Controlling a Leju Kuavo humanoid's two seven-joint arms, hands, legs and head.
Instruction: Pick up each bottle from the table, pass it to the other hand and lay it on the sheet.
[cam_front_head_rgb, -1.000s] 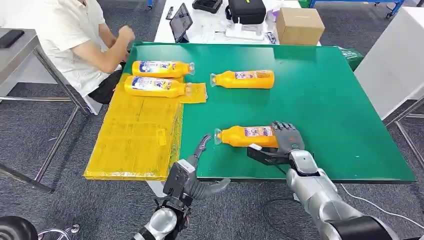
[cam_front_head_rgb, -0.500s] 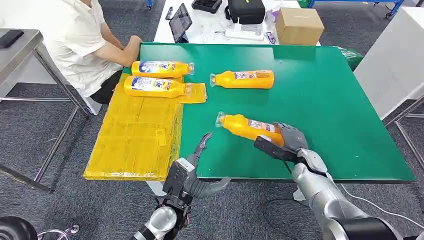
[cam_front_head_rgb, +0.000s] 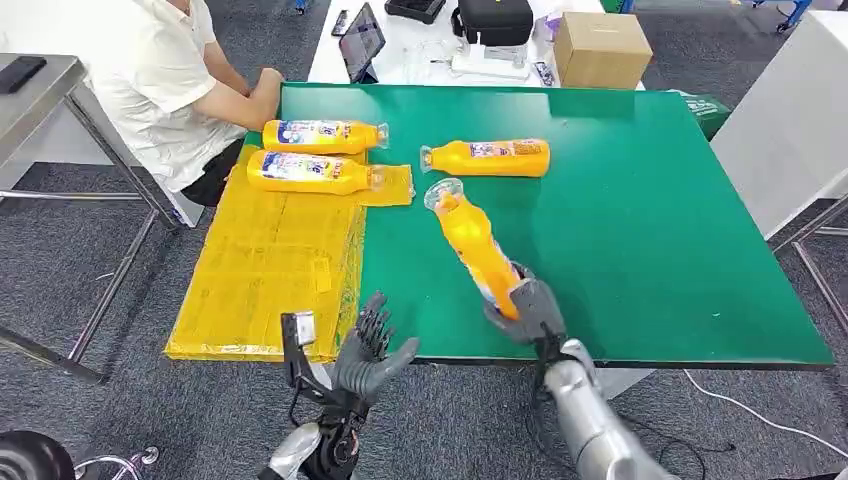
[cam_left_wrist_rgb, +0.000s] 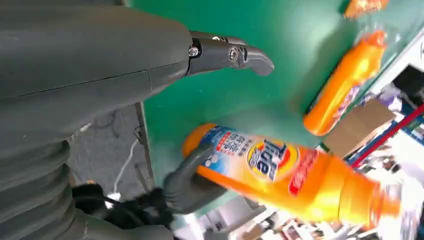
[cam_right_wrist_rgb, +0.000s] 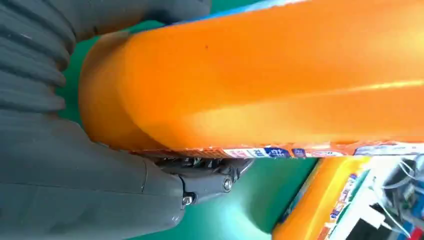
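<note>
Moved: bottle (cam_front_head_rgb: 478, 250) lifted off green table (cam_front_head_rgb: 650, 230), now tilted, cap up.
Right hand (cam_front_head_rgb: 528, 308): grips bottle's base.
Left hand (cam_front_head_rgb: 368, 350): fingers spread, empty, near table's front edge.

Glossy orange plastic bottle (cam_front_head_rgb: 478, 252) with a shiny printed label, matt green tabletop (cam_front_head_rgb: 640, 200), crinkly see-through yellow plastic sheet (cam_front_head_rgb: 270, 265), plain brown cardboard box (cam_front_head_rgb: 598, 50).

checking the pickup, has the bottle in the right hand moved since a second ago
Yes. The held bottle lay flat near the green table's front edge; now the right hand has lifted it, its cap tilted up toward the lying bottle.
</note>
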